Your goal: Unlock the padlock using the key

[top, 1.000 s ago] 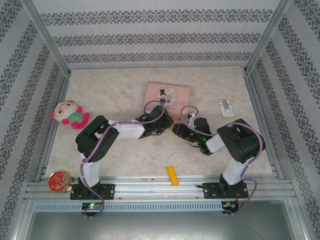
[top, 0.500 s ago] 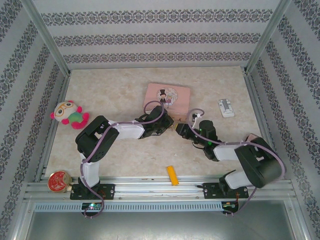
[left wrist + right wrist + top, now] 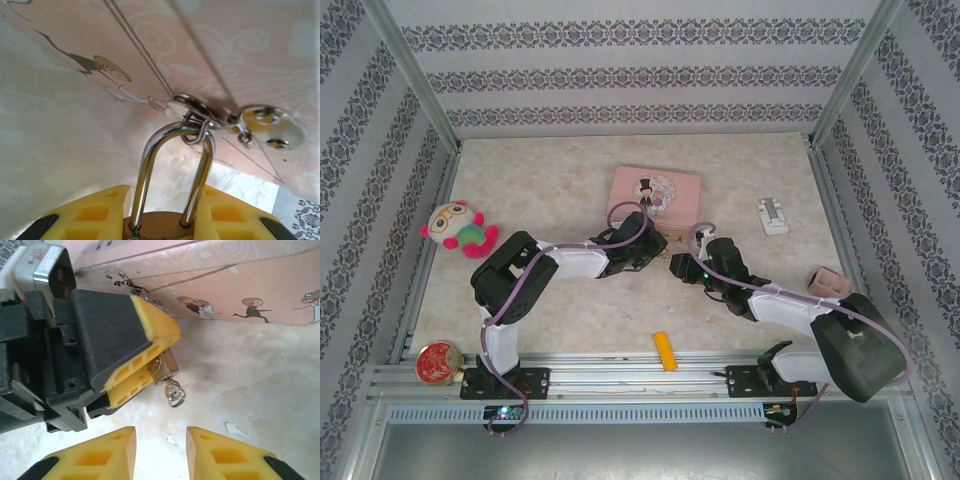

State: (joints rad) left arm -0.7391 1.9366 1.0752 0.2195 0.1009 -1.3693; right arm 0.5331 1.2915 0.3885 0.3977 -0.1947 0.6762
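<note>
1. Right wrist view: right gripper [image 3: 160, 440] has its jaws apart with nothing between them. The key [image 3: 167, 380] lies just ahead of the gap and touches neither pad.
2. The key appears seated in the padlock's base. Its head and small ring [image 3: 175, 396] stick out from between the pads of the left gripper [image 3: 170, 352], with the long axis slanting down toward the right jaws.
3. Left wrist view: left jaws are closed on the padlock [image 3: 160, 227] body. The shackle runs up through the hasp [image 3: 190, 105] on the tin [image 3: 240, 45]. Both legs look seated, so I read it as locked.
4. Top view: the grippers meet at the tin's near edge, mid worktop [image 3: 570, 180]. The right arm is nearer the key; the left is busy holding the padlock.
5. Judgement: the right gripper should advance along the key's axis, pinch the head, then twist.
6. In the way: the left pads flank the key closely, the tin wall is just behind and the worktop is below. The plush [image 3: 458, 228], yellow bar [image 3: 665, 350] and white block [image 3: 772, 216] are well apart.
</note>
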